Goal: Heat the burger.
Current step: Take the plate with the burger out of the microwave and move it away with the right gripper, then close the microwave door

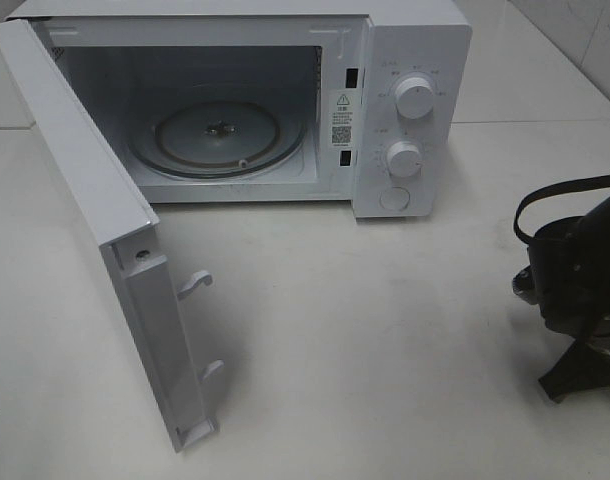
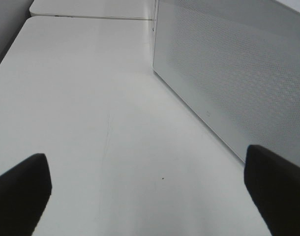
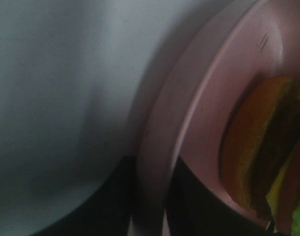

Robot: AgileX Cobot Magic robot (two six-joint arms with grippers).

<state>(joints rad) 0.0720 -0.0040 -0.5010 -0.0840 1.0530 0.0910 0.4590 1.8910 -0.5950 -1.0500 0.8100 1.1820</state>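
Straddling the pink plate (image 3: 199,108) rim beside the burger (image 3: 258,147), right claw (image 3: 150,206), grip unclear.

We count one microwave (image 1: 285,100) with two knobs (image 1: 415,100) and one glass turntable (image 1: 220,138), and, right at our right pincer (image 3: 150,216), one pink plate (image 3: 199,108) bearing one burger (image 3: 260,147).

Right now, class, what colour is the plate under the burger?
Pink; the plate beneath the burger shows best in the right wrist view.

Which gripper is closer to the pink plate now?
Right. The right gripper straddles the rim of the pink plate; the left gripper hangs open beside the microwave door, no plate near.
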